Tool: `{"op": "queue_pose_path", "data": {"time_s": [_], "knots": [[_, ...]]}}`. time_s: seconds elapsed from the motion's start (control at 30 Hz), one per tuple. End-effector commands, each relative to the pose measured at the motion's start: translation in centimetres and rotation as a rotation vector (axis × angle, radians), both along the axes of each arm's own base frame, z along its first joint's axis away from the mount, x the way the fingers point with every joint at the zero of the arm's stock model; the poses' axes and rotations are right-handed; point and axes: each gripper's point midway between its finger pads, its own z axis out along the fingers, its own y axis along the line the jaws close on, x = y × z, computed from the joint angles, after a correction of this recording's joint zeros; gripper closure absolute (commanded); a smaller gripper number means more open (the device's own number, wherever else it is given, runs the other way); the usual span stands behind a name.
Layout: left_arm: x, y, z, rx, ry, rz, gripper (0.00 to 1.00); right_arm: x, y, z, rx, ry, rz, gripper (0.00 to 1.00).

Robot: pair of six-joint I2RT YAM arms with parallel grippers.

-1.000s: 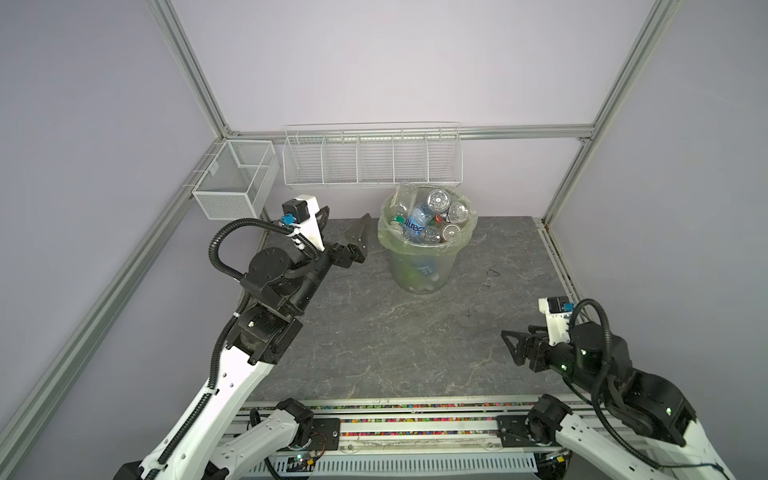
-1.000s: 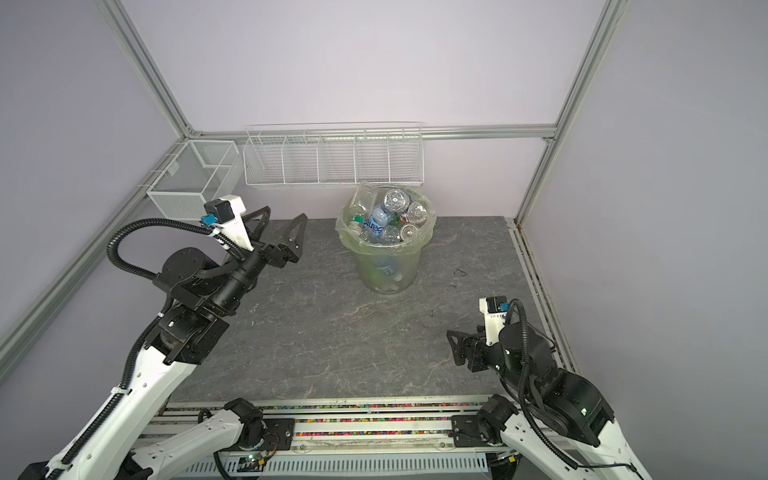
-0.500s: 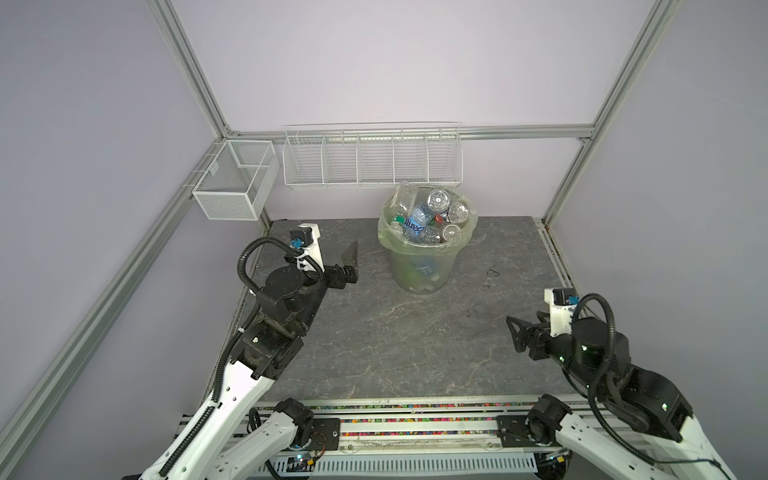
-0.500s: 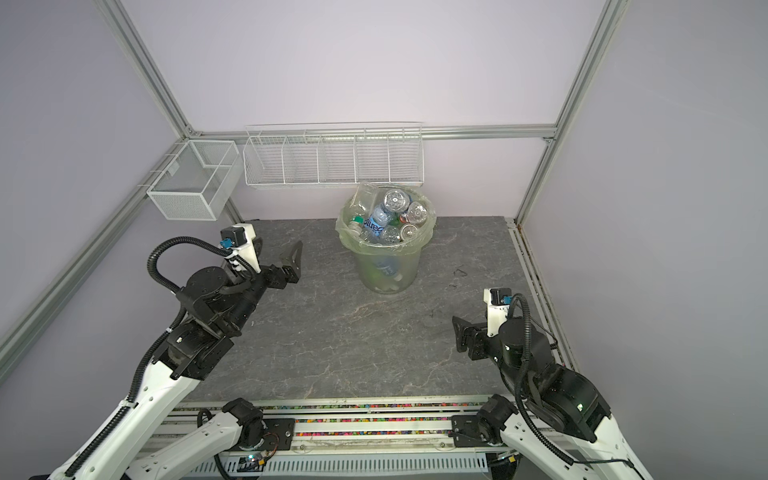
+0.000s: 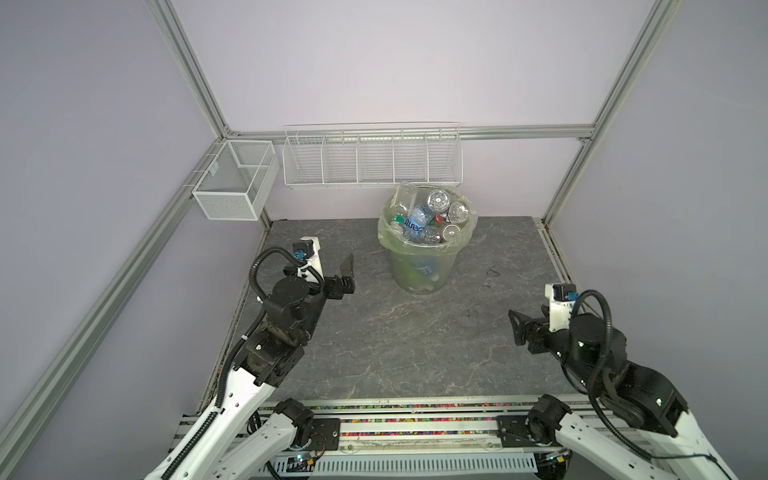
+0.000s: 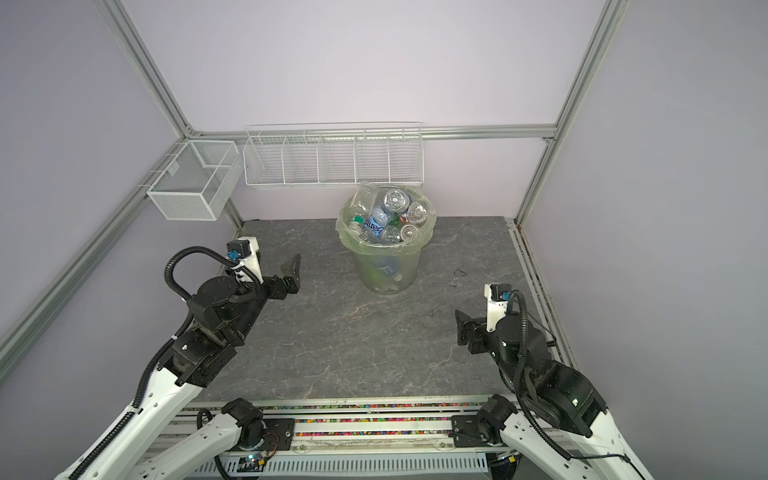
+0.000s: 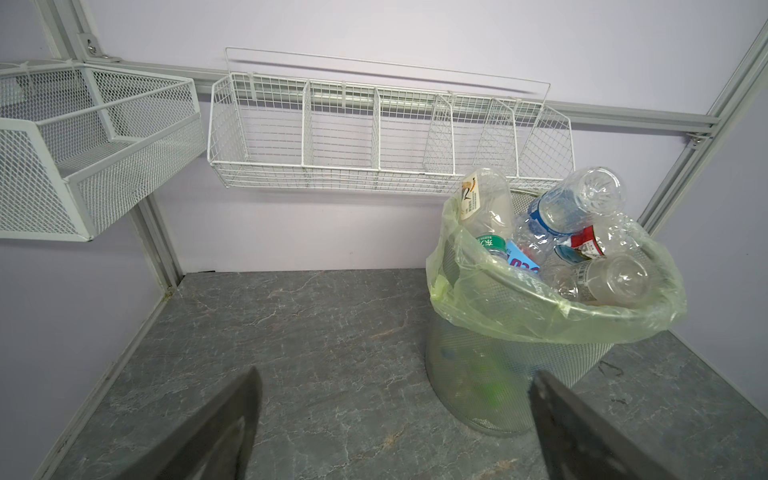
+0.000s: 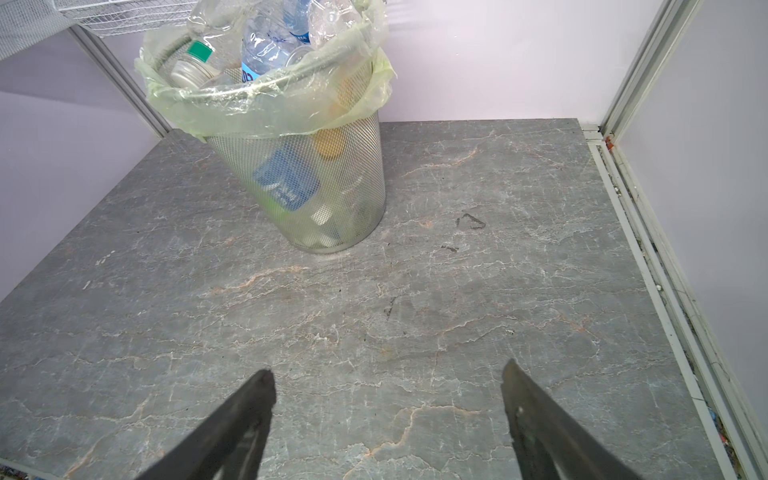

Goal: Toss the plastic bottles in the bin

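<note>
The grey marbled tabletop [image 5: 395, 353] fills the lower middle of both top views. No bottle shows on it, though the strip behind the bin is hidden. Upper centre stands the round mesh bin [image 5: 422, 272], lined with a pale green bag. The clear plastic bottles [image 5: 419, 226] are heaped above its rim. The left gripper [image 5: 348, 276] and the right gripper [image 5: 517, 328] hang spread and empty. A knock to the bin would likely spill the topmost bottles.

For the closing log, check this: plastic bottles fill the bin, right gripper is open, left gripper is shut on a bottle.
Wrong on the left gripper: the left wrist view shows it open and empty. The plastic bottles, bin and right gripper are as stated.
</note>
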Motion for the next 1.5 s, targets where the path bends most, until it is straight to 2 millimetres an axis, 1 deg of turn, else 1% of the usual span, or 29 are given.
{"op": "queue_pose_path", "data": {"time_s": [0.0,0.1,0.17,0.2,0.33,0.47,0.57,0.63,0.67,0.73,0.83,0.9,1.17,1.37,1.47], "knots": [[-0.2,0.7,-1.3,0.033,0.023,0.032,0.01,0.8,-0.3,0.2,-0.043,-0.034,-0.028,0.12],[-0.1,1.2,-2.1,0.047,0.034,0.059,0.01,1.1,-0.8,-0.2,-0.057,-0.044,-0.06,0.12],[0.0,1.6,-2.8,0.06,0.048,0.083,0.01,1.3,-1.3,0.0,-0.06,-0.059,-0.09,0.12],[0.0,1.8,-3.1,0.066,0.054,0.094,0.01,1.5,-1.4,-0.9,-0.081,-0.048,-0.101,0.12],[0.2,2.5,-4.6,0.096,0.075,0.142,0.01,1.9,-2.5,-2.2,-0.093,-0.048,-0.184,0.12],[0.4,3.6,-6.7,0.129,0.096,0.209,0.01,2.3,-3.5,-3.3,-0.094,-0.075,-0.258,0.12],[0.5,4.6,-8.4,0.167,0.111,0.269,0.01,2.7,-3.9,-4.6,-0.137,-0.102,-0.283,0.12],[0.5,5.4,-9.5,0.193,0.127,0.314,0.01,2.9,-3.9,-5.4,-0.173,-0.117,-0.277,0.12],[0.5,5.5,-10.1,0.204,0.138,0.315,0.01,3.0,-3.8,-5.8,-0.19,-0.121,-0.269,0.12],[0.2,6.6,-10.9,0.226,0.145,0.378,0.01,3.2,-3.9,-6.5,-0.22,-0.126,-0.272,0.12],[0.1,7.2,-12.1,0.249,0.154,0.406,0.01,3.5,-4.1,-7.4,-0.257,-0.124,-0.286,0.12],[-0.3,7.7,-12.1,0.243,0.137,0.423,0.01,3.6,-4.2,-7.9,-0.288,-0.117,-0.295,0.12],[-0.6,8.9,-14.6,0.294,0.171,0.492,0.01,4.1,-4.9,-9.6,-0.346,-0.084,-0.36,0.12],[-1.0,9.8,-16.2,0.309,0.192,0.542,0.02,4.6,-4.8,-11.6,-0.376,-0.085,-0.363,0.12],[-1.3,10.1,-17.3,0.311,0.195,0.549,0.02,4.5,-5.3,-11.7,-0.393,-0.078,-0.384,0.12]]}}
